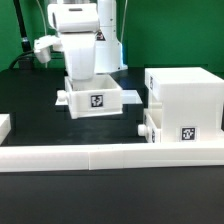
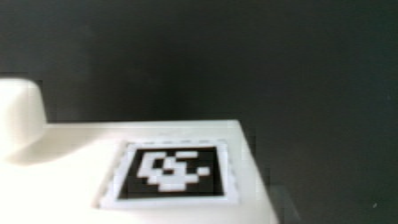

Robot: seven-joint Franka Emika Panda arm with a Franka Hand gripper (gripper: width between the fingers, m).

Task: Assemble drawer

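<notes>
**Helper:** Where are you in this, and what is your claw doing?

**Me:** My arm is down over one small tray (image 1: 96, 98) near the middle of the tabletop (image 1: 30, 85). The claw itself is pinching the tray wall, and the wrist view shows a white surface with a square tag (image 2: 173, 171).

**Helper:** And the rest of the drawer?

**Me:** The large casing (image 1: 183, 100) stands toward the exterior view's right. The second tray (image 1: 150, 127), knob outward, sits against the casing's lower front; whether it is fully seated I cannot say.

**Helper:** How would you do this step well?

**Me:** I judge the step to be carrying this tray, already held, to the casing. I would want a firm hold on one wall, the tray kept level, and its open end squared to the casing's opening before any push, so it slides rather than jams.

**Helper:** What about edges and room?

**Me:** The tray lies near the casing, so travel is short. The long low rail (image 1: 110, 154) runs along the front; I should stay clear of it. The other tray's knob sticks out near the path. Behind and toward the exterior view's left the tabletop looks open.
</notes>
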